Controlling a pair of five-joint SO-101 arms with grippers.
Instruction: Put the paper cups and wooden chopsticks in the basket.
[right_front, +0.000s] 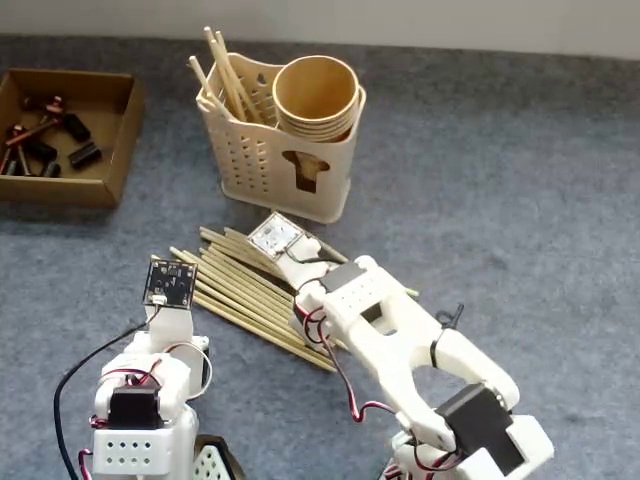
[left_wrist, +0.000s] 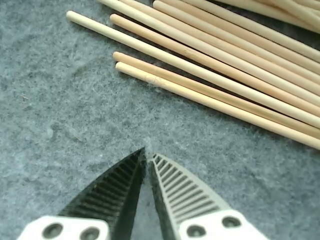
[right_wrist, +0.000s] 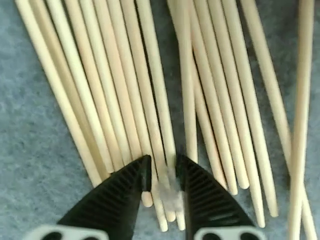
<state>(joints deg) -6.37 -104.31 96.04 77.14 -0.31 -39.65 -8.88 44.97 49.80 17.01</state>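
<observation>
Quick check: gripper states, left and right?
Left gripper: fingers closed, holding nothing.
Right gripper: fingers partly open over chopsticks in the pile.

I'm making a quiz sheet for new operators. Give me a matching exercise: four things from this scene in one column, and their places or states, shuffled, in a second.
Things
1. paper cups
2. left hand
3. right hand
4. cardboard box

Places or states
A. over the loose chopsticks
B. left of the basket, with small dark parts inside
C. stacked inside the basket
D. shut, above bare carpet

Pairs: 1-C, 2-D, 3-A, 4-B
</observation>
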